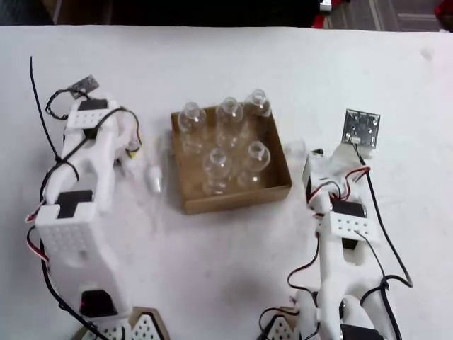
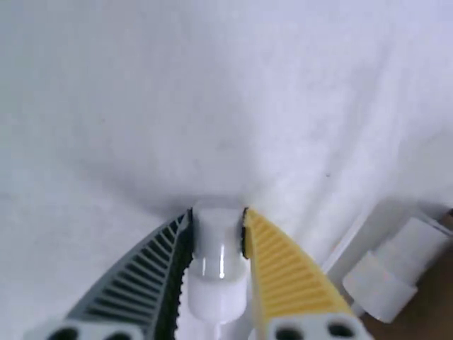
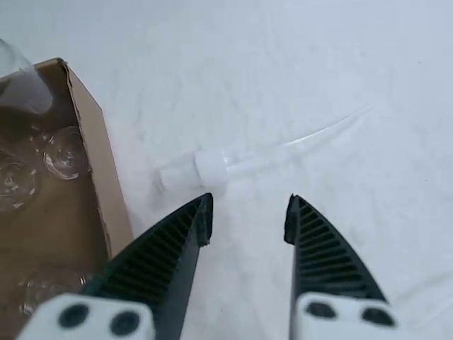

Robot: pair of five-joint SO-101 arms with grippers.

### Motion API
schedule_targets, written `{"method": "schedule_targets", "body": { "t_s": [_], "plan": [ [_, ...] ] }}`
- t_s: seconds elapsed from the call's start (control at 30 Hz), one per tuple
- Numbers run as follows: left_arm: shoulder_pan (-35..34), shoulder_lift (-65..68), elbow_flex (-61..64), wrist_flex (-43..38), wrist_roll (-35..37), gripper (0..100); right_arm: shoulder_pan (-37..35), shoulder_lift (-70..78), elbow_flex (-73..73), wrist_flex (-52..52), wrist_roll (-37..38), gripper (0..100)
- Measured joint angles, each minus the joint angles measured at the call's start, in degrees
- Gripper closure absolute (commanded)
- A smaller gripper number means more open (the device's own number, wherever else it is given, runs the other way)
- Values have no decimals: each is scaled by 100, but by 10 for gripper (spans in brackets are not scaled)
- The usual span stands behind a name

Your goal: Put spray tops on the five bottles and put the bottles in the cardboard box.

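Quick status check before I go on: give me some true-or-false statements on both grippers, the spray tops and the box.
1. The left gripper is shut on the held spray top. True.
2. The right gripper grips a spray top. False: it is open, and the loose spray top lies on the table just beyond its fingertips.
3. The five bottles stand in the cardboard box. True.
4. The bottles already wear spray tops. False: their necks are bare.

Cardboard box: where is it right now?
In the high view the cardboard box sits mid-table between the left arm and right arm, with a spray top lying on its left-arm side.
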Motion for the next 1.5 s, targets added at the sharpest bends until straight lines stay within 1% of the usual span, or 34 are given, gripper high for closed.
{"method": "schedule_targets", "body": {
  "t_s": [0.07, 0.13, 0.3, 0.4, 0.5, 0.6, 0.7, 0.97, 1.1, 1.3, 1.5],
  "plan": [
    [0, 0, -255, 176, -9, 947, 0, 0, 0, 0, 0, 854],
    [0, 0, -695, 598, -9, 947, 0, 0, 0, 0, 0, 854],
    [0, 0, -2391, 2277, -9, 950, 0, 0, 0, 0, 0, 854],
    [0, 0, -3569, 3305, -9, 980, 0, 0, 0, 0, 0, 854],
    [0, -26, -4229, 3631, -88, 978, 0, 0, 0, 0, 0, 854],
    [53, -167, -4193, 3657, -396, 978, 0, 18, 0, 0, 0, 854],
    [264, -721, -3842, 3657, -563, 979, 0, 18, 0, 0, 0, 854],
    [932, -2822, -2778, 3666, -624, 979, 0, 18, 0, 0, 0, 854],
    [1196, -3604, -2198, 3622, -668, 979, 0, 18, 0, 0, 0, 854],
    [1266, -4527, -1521, 3323, -1424, 979, 0, 18, 0, 0, 0, 854],
    [1301, -5776, -642, 2998, -1618, 979, 0, 18, 0, 0, 0, 854]
  ]
}}
